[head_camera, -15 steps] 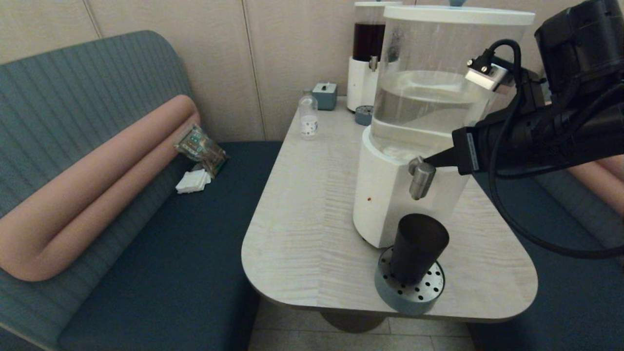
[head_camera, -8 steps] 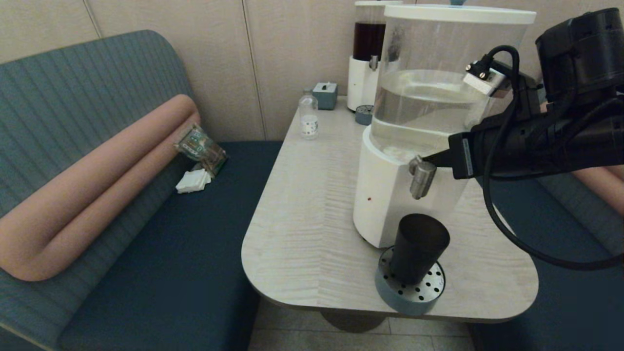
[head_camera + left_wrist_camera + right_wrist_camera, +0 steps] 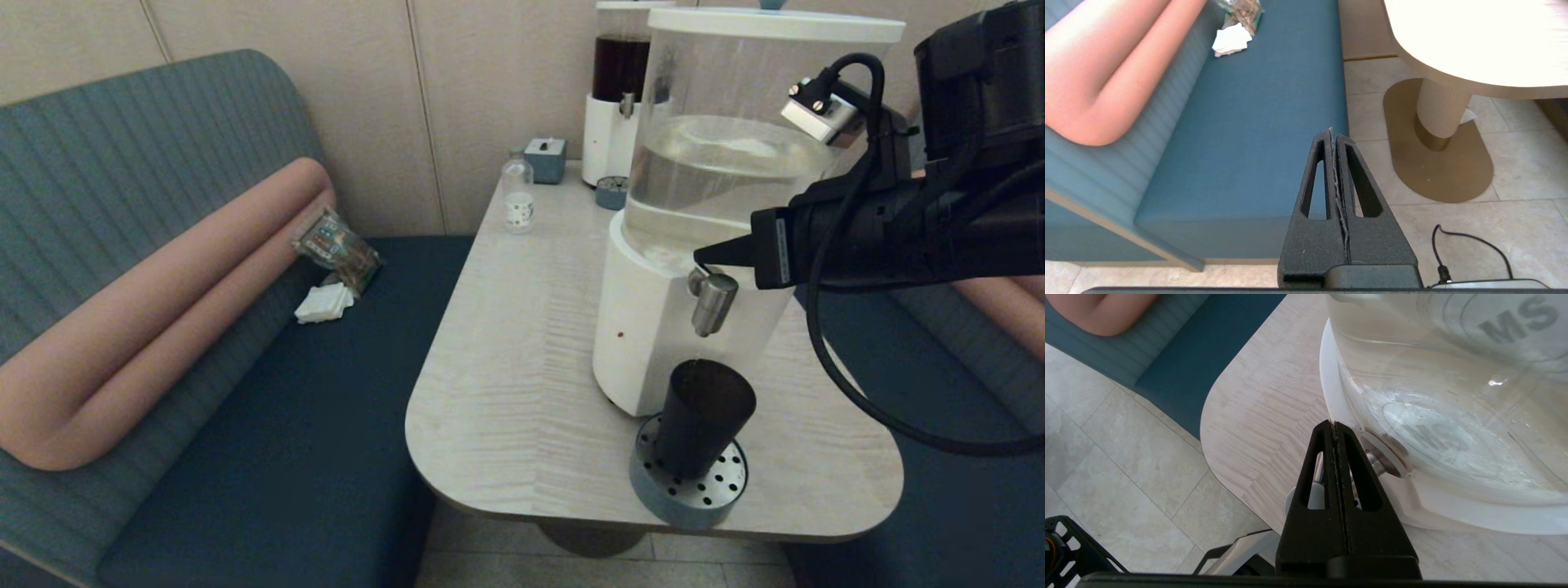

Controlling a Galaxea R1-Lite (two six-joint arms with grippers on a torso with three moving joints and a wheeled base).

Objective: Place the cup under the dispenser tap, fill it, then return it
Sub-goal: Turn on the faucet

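- Cup [image 3: 704, 416]: dark, tapered, no handle; upright on round perforated drip tray [image 3: 690, 483], directly below steel tap [image 3: 712, 300].
- Right end effector [image 3: 699, 258] fingers pressed together, tip atop tap.
- Left end effector [image 3: 1333, 134] closed, empty, above floor.

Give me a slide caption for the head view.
Right gripper, shut, presses atop the dispenser tap above the cup.
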